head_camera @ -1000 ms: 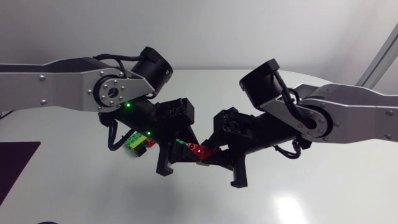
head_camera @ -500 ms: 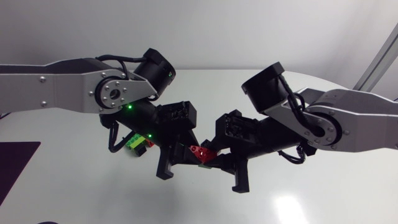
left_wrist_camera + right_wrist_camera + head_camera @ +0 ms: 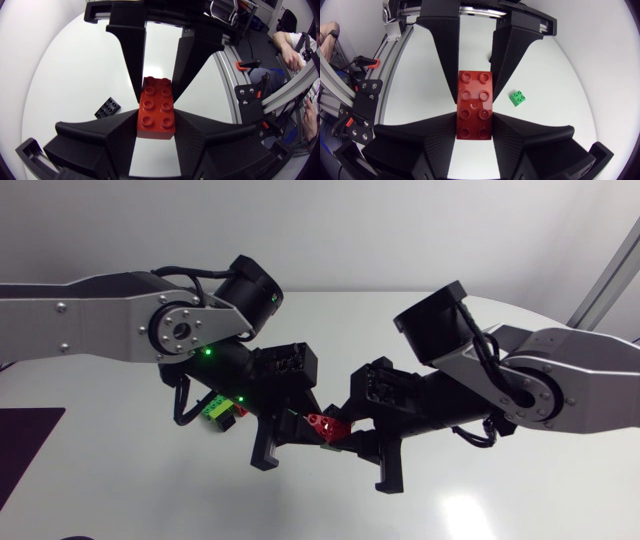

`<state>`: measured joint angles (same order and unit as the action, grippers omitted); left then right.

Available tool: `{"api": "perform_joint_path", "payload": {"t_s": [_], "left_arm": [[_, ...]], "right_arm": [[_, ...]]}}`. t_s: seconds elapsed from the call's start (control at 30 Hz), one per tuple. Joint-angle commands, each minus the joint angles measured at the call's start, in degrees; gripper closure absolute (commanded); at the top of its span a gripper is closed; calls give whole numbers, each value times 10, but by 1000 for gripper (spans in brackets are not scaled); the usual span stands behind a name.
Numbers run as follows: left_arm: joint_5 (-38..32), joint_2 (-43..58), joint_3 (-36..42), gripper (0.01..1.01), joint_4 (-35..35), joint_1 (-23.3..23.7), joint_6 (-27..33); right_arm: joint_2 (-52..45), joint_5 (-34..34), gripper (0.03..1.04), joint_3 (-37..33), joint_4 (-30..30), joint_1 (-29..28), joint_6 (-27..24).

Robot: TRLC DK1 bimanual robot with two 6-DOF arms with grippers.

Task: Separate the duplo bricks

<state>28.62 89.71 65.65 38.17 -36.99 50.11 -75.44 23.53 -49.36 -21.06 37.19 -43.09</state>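
A red two-by-four brick hangs above the table between both grippers. My left gripper is shut on one end of it, one finger on each long side. From the opposite side, my right gripper is shut on the other end. In each wrist view the other arm's fingers flank the far end of the brick. A small green brick lies loose on the table below, beside the right gripper's line. A small black brick lies on the table to one side of the left gripper.
A green and yellow piece shows under my left arm's wrist, partly hidden. The white table runs out to a metal frame rail at its edge.
My right arm has shifted a little to the right and down. The red brick has stayed between both grippers, almost in place.
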Motion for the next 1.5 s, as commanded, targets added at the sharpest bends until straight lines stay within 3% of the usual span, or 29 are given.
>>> {"api": "perform_joint_path", "payload": {"t_s": [0.0, 0.1, 0.17, 0.33, 0.67, 0.93, 1.33, 1.47], "left_arm": [[-21, -5, 1, 667, 7, 11, 1], [-22, -8, 1, 667, 7, 19, 3], [-22, -10, 0, 667, 7, 24, 3], [-15, -18, 4, 666, 6, 36, -3], [90, -38, 40, 664, -3, 71, -76], [132, -38, 35, 664, -40, 64, -127], [174, -31, 35, 664, -45, 55, -159], [201, -23, 45, 664, -44, 61, -164]], "right_arm": [[21, -2, 357, 17, 1, 6, -1], [32, -2, 125, 20, 1, 2, 4], [42, 6, 80, 23, 1, -7, 6], [59, 57, 80, 30, 3, -51, 18], [28, 205, 120, 45, 34, -166, 40], [-5, 258, 162, 29, 46, -170, 61], [-29, 340, 169, -28, 6, -195, 61], [-30, 363, 252, -29, -5, -196, 54]]}}
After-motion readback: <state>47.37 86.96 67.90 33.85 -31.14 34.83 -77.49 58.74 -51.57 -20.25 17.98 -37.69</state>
